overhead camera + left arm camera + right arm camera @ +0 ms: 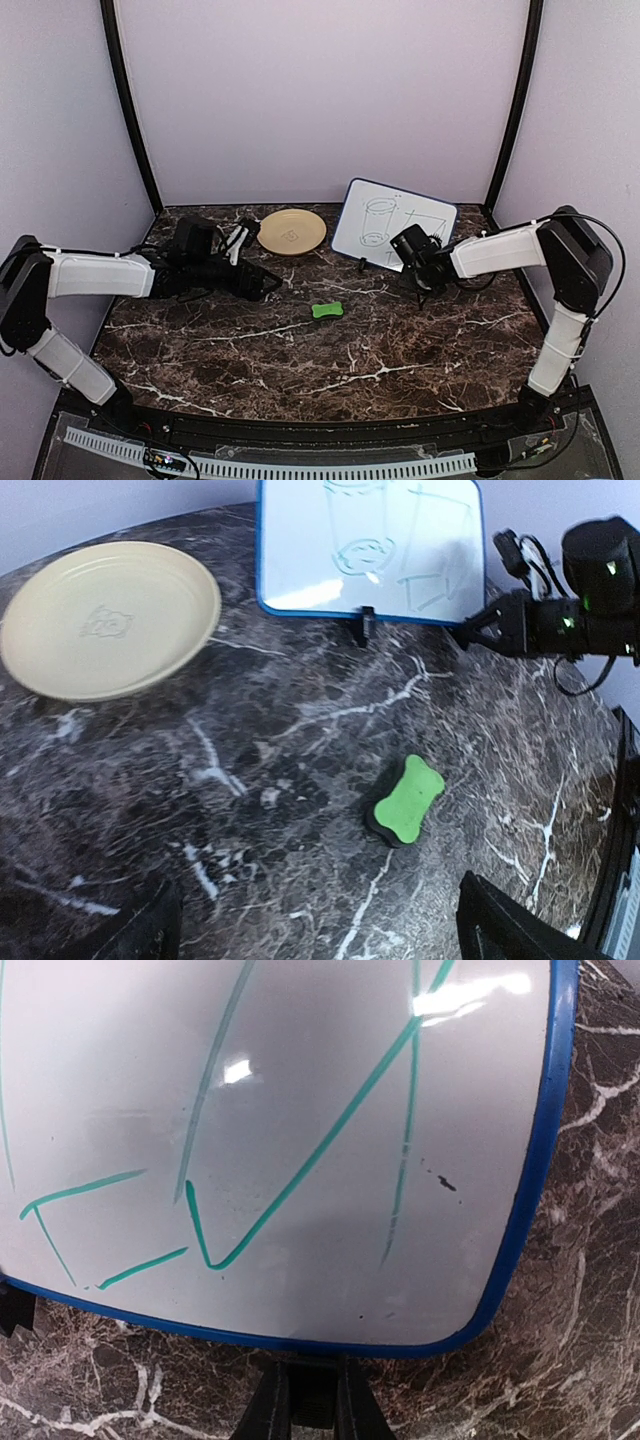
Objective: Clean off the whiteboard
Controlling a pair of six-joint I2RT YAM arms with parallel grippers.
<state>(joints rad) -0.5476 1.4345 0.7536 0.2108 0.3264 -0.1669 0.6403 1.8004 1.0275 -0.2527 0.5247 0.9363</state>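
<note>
- Now the small white, blue-framed whiteboard (pixel 393 225) stands upright on the dark marble tabletop (pixel 300 360), its green sketches unerased.
- Right gripper (pixel 310 1405), jaws narrow, sits at its bottom edge; whether it grips is unclear.
- Left gripper (pixel 318 920), wide and empty, faces the green bone-shaped eraser (pixel 408 800) lying before the board.
- Wiping pressure could topple it.

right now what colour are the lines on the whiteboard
Teal green lines on the whiteboard, clearest in the right wrist view.
</note>
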